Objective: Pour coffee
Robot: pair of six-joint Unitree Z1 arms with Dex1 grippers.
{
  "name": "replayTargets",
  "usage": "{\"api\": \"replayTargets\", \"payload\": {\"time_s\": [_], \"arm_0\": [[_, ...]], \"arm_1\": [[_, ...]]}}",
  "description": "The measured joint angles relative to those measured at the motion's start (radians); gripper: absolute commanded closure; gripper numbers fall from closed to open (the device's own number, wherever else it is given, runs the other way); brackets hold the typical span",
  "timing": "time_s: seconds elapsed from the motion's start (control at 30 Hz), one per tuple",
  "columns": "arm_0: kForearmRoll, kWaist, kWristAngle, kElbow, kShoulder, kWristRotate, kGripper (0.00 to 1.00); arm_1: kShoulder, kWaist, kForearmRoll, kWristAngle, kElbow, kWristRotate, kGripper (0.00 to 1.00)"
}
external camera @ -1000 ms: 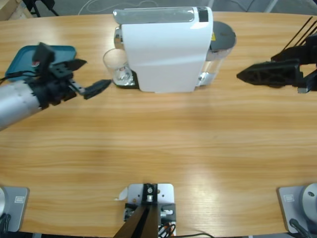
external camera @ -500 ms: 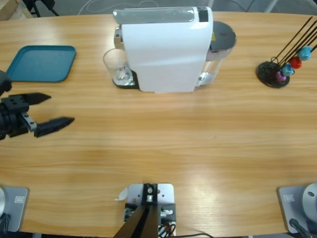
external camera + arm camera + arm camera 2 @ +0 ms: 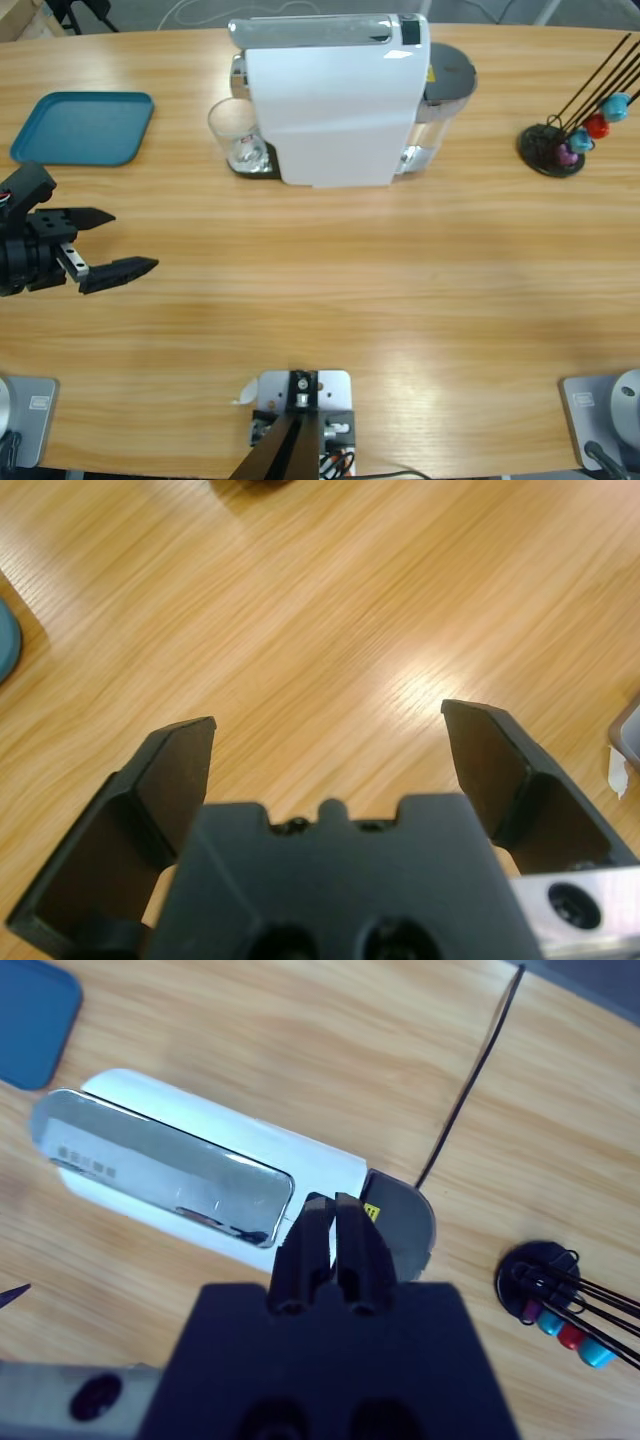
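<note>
Left end effector [image 3: 325, 755] agape over bare table [image 3: 330, 600]

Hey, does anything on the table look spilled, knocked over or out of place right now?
Nothing stands out. The clear empty glass stands upright at the white coffee machine, the teal tray lies flat, and the black capsule rack is upright. No spill shows on the wooden table. The left tool is open, holding nothing.

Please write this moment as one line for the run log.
left gripper: open, empty, over table | right gripper: shut, above coffee machine | glass: at machine
</note>
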Motion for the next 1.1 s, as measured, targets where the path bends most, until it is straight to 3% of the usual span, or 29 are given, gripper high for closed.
{"api": "replayTargets", "payload": {"time_s": [1.1], "arm_0": [[-0.003,0.041,-0.007,0.000,0.015,0.000,0.000]], "arm_1": [[0.018,0.000,0.001,0.059,0.103,0.030,1.000]]}}
